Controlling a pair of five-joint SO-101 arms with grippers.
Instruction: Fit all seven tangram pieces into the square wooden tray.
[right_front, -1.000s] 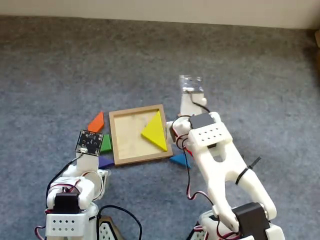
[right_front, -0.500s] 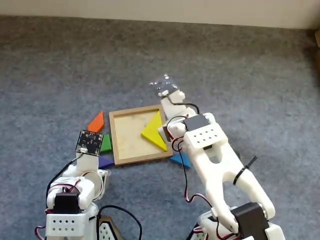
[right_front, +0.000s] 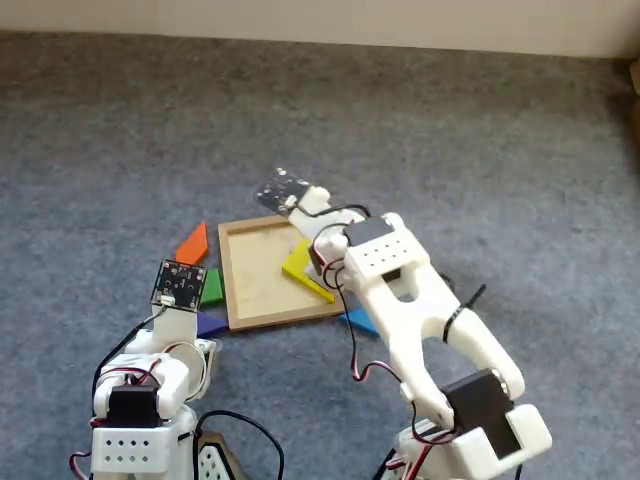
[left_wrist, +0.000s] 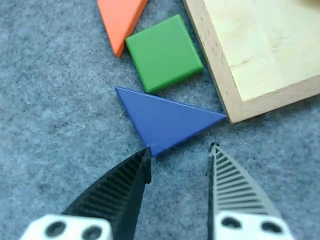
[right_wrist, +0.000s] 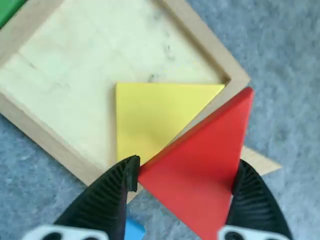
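The square wooden tray (right_front: 238, 283) lies on the carpet with a yellow triangle (right_front: 303, 271) inside it. In the right wrist view my right gripper (right_wrist: 182, 175) is shut on a red triangle (right_wrist: 202, 165), held above the tray's corner (right_wrist: 231, 75) and overlapping the yellow triangle (right_wrist: 150, 117). My left gripper (left_wrist: 180, 150) is open, just short of a dark blue triangle (left_wrist: 167, 120) beside the tray's rim (left_wrist: 212, 60). A green square (left_wrist: 164, 52) and an orange piece (left_wrist: 121, 17) lie beyond it.
A light blue piece (right_front: 360, 320) lies on the carpet off the tray's near right corner, partly under the right arm (right_front: 400, 290). The orange piece (right_front: 192, 243), green square (right_front: 211, 287) and dark blue triangle (right_front: 212, 324) line the tray's left side. Grey carpet stretches all around.
The right arm has swung left from beyond the tray's far right corner to above the tray's right part. The left arm has stayed put.
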